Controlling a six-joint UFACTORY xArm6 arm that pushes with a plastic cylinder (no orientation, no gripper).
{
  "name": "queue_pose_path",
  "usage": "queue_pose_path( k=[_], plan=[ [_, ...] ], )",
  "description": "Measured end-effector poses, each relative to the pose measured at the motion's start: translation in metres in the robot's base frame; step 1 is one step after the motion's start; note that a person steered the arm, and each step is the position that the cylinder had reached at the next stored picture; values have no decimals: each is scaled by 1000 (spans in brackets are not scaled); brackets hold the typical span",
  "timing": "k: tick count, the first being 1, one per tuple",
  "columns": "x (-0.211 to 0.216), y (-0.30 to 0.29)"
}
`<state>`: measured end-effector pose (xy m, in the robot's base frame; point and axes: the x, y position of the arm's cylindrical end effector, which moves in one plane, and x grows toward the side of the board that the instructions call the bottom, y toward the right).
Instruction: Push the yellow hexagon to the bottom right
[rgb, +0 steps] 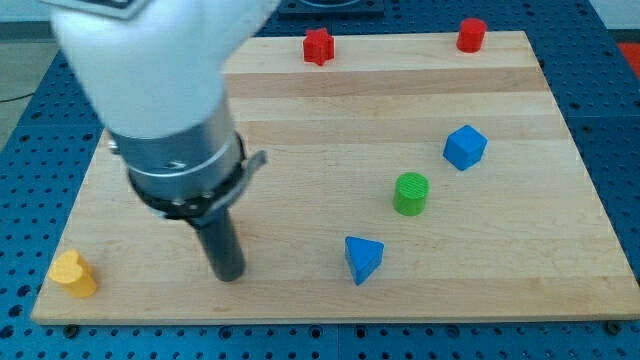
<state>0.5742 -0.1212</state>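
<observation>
A yellow block (74, 274) sits at the bottom left corner of the wooden board (300, 110); its shape looks rounded and I cannot make out a hexagon. My tip (228, 274) rests on the board to the right of the yellow block, well apart from it. The white and grey arm body above the rod covers the board's upper left part. No other yellow block shows; anything under the arm is hidden.
A red star block (318, 46) and a red cylinder (471, 35) sit along the top edge. A blue cube-like block (464, 147), a green cylinder (411, 193) and a blue triangular block (362, 259) lie right of my tip.
</observation>
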Motion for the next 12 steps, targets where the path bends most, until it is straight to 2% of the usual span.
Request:
queue_pose_path(
  k=[2, 3, 4, 5, 7, 9, 12],
  plan=[
    [-61, -29],
    [-78, -75],
    [-97, -93],
    [-102, -68],
    [-100, 24],
    [-79, 52],
    [-75, 118]
  ],
)
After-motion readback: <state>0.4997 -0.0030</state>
